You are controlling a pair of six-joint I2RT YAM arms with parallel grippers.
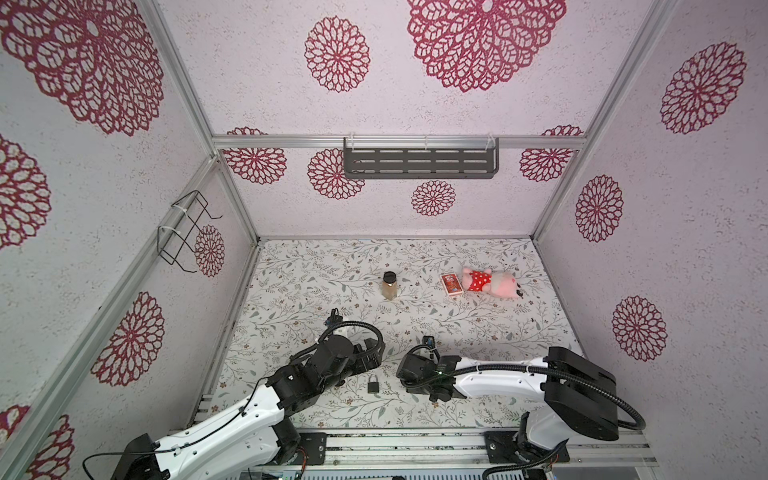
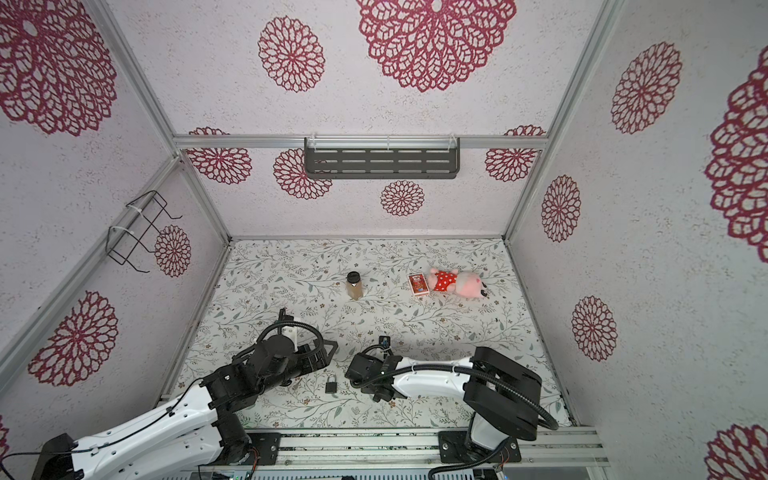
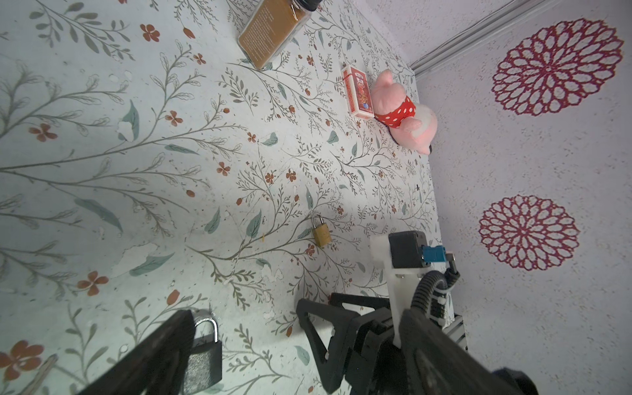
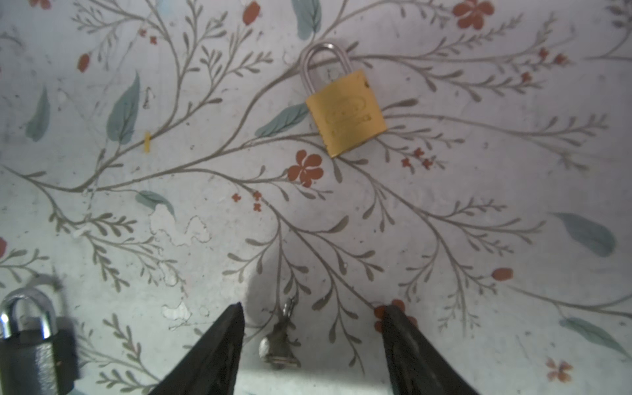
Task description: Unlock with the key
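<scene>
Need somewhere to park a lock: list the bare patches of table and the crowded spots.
Bare: table back-left, between left wall and spice jar; the middle band in front of the jar; right side, in front of the plush pig. Crowded: front centre, where left gripper, right gripper, black padlock, brass padlock and key cluster.

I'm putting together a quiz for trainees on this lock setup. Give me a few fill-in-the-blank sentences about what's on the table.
1. ____ padlocks lie on the table: a brass padlock and a dark padlock.
2. Between the right tool's fingers lies a small metal ____.
3. The plush pig wears a red dress with ____ dots.
4. The spice jar's cap is ____.
Missing words: two; key; white; black.
</scene>
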